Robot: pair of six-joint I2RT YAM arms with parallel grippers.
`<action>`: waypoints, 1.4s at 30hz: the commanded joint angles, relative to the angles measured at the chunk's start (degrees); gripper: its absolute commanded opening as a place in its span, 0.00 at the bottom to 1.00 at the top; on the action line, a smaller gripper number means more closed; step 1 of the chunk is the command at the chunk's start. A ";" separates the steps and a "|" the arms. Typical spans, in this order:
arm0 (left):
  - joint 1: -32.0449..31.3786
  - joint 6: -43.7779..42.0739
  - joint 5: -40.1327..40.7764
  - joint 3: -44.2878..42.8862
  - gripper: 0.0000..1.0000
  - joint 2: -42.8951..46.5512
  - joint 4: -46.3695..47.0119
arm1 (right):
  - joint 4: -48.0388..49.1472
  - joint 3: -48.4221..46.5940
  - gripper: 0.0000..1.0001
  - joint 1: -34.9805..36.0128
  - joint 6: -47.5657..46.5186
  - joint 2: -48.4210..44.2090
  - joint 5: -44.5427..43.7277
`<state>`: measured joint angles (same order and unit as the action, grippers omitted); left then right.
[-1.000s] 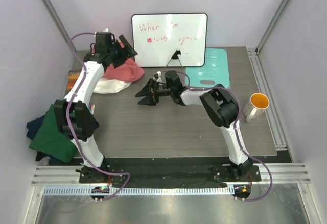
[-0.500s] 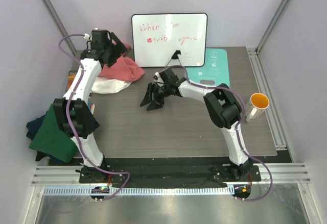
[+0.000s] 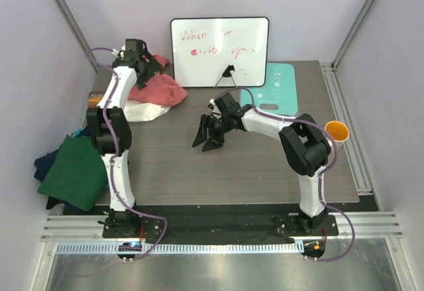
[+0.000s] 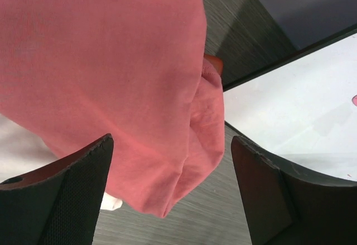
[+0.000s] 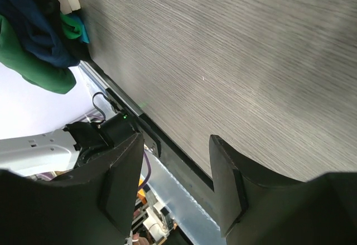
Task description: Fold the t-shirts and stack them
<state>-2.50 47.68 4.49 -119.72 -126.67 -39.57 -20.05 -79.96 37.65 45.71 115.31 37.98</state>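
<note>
The salmon-pink t-shirt lies crumpled at the far left of the table, partly on a white cloth. My left gripper hovers open just above the pink t-shirt; in the left wrist view the shirt hangs between and beyond the spread fingers, untouched by them. The dark green t-shirt and a navy t-shirt are heaped at the table's left edge; the right wrist view shows the green one and the navy one too. My right gripper is open and empty over the bare table middle.
A whiteboard stands at the back centre, close to the right of the left gripper. The pale-teal mat lies at the back right. A white mug with an orange inside stands at the right edge.
My right gripper swung nearer and to the right, now tilted down over the table middle. My left arm's elbow sank and shifted back; its gripper stayed above the pink t-shirt.
</note>
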 commanded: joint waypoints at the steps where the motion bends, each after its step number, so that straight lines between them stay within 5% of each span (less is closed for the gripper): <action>1: -0.05 -2.33 -0.71 1.68 0.86 1.16 0.46 | -0.25 0.25 0.56 0.06 -1.86 -4.74 -3.08; 8: 0.04 -3.38 -1.85 2.12 0.86 -1.91 -0.95 | -0.25 -0.90 0.56 0.06 -0.89 -2.28 -1.41; 23: -1.45 -0.66 -6.25 0.72 0.81 -7.09 -0.74 | -6.12 7.01 0.57 -0.82 -5.19 -15.37 -9.06; 26: -1.89 -1.01 -5.02 -0.08 0.74 -8.32 -4.10 | -8.94 6.40 0.57 -1.17 -6.78 -17.22 -10.55; 28: -1.89 -1.97 -5.46 0.71 0.57 -8.94 -4.55 | -9.04 7.71 0.57 -1.44 -6.43 -17.75 -10.99; 29: -1.98 -2.59 -5.37 0.63 0.45 -9.55 -5.77 | -9.04 8.24 0.57 -1.44 -5.30 -17.57 -10.99; 30: -1.98 -3.12 -5.11 0.37 0.07 -9.65 -6.65 | -9.04 8.85 0.57 -1.44 -5.11 -17.14 -10.56; 31: -1.89 -3.73 -5.02 0.63 0.00 -9.56 -7.09 | -9.21 8.95 0.57 -1.35 -5.11 -16.26 -10.29; 38: -1.98 -5.14 1.03 6.70 0.00 0.63 0.28 | -9.57 11.22 0.57 -1.26 -3.27 -15.55 -11.00; 42: -1.72 -5.23 7.98 -5.21 0.00 2.39 -2.34 | -8.78 12.29 0.57 -1.26 -4.05 -15.20 -11.17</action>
<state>-4.16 43.88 4.62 -114.56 -130.32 -41.54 -29.23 -68.29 36.27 41.30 99.94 27.55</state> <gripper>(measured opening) 0.032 0.569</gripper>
